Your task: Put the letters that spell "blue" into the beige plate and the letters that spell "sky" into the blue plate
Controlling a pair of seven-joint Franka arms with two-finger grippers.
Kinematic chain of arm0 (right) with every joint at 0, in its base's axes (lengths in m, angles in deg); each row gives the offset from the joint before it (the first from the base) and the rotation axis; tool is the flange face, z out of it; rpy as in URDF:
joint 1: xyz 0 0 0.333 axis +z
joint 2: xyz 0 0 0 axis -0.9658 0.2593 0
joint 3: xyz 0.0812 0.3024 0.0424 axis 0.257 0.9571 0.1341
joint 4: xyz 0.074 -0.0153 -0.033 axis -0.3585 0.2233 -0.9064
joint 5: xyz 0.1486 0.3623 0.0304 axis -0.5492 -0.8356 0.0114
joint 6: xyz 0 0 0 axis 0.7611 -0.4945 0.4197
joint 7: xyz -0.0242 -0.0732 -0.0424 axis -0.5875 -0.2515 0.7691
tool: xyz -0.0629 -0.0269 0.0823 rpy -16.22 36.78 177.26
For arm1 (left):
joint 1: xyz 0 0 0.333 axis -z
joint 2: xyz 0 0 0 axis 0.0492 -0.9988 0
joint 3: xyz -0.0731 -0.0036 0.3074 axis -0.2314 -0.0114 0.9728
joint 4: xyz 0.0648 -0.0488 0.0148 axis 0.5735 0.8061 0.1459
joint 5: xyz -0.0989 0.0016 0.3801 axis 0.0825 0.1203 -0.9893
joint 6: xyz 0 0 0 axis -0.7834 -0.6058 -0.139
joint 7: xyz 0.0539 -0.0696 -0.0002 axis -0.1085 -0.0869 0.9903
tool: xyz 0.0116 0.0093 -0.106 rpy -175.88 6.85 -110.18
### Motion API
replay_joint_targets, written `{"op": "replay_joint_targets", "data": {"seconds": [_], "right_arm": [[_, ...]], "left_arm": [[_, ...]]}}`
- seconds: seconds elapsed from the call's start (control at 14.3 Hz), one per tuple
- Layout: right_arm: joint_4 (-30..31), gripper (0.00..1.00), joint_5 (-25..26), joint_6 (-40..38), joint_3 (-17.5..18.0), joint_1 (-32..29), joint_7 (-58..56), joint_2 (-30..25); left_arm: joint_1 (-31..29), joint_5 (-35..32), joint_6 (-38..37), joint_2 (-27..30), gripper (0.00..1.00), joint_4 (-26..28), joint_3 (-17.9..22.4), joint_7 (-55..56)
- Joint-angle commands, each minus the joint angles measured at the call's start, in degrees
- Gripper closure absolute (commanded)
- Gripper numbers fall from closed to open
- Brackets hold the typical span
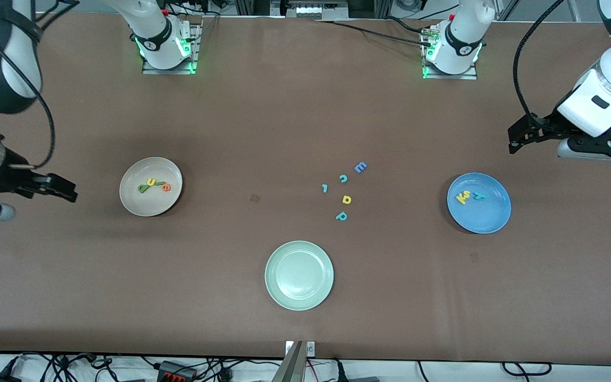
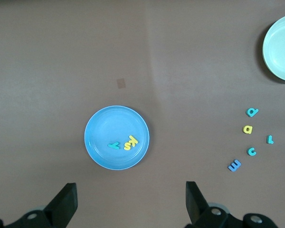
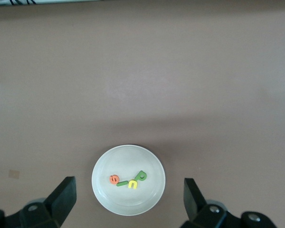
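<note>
both pincers spread wide and holding nothing: left gripper (image 1: 515, 142) hangs over bare table at about one o'clock from the blue plate (image 1: 488, 215), right gripper (image 1: 67, 190) over the table at nine o'clock from the beige plate (image 1: 136, 204). left arm waits, right arm is moving.

and the sorting looks finished: olive b, green l, yellow u and orange e, the letters that spell "blue" (image 1: 152, 185), sit bunched in the beige plate; yellow k and s with the teal y, the letters that spell "sky" (image 1: 469, 197), lie in the blue plate.

risk now? a reach toward the leftover letters (image 1: 343, 192) mid-table, twelve to one o'clock from the pale green plate (image 1: 284, 294), would put a wrong piece in, and a low sweep could nudge a plate and spill light foam.

readable writing: only the letters themselves; no brands or labels i can make out.
</note>
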Motion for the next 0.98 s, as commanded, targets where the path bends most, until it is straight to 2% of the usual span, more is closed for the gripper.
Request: {"op": "replay_joint_targets", "data": {"seconds": [0.0, 0.07, 0.21, 0.49, 0.7, 0.91], "right_arm": [[0.63, 0.00, 1.08, -2.57, 8.19, -10.96, -0.77, -3.95], [0.54, 0.00, 0.91, -3.54, 10.39, -14.05, -1.30, -4.31], [0.54, 0.00, 1.43, -3.99, 12.43, -16.09, -1.31, -5.45], [0.72, 0.00, 2.66, -5.65, 13.05, -15.92, -1.13, -6.86], [2.64, 0.00, 3.36, -8.47, 13.14, -15.83, -5.52, -8.17], [5.54, 0.00, 3.54, -8.03, 13.14, -14.87, -1.14, -9.75]], "left_arm": [[0.05, 1.02, -1.38, -1.04, 0.00, -2.10, 0.02, 0.14], [0.05, 1.02, -1.38, -1.05, 0.00, -2.10, 0.02, 0.14], [0.05, 1.02, -1.38, -1.05, 0.00, -2.10, 0.02, 0.14], [0.05, 1.02, -1.38, -1.05, 0.00, -2.10, 0.02, 0.14], [0.05, 1.02, -1.38, -1.05, 0.00, -2.10, 0.02, 0.14], [0.05, 1.02, -1.38, -1.05, 0.00, -2.10, 0.02, 0.14]]}}
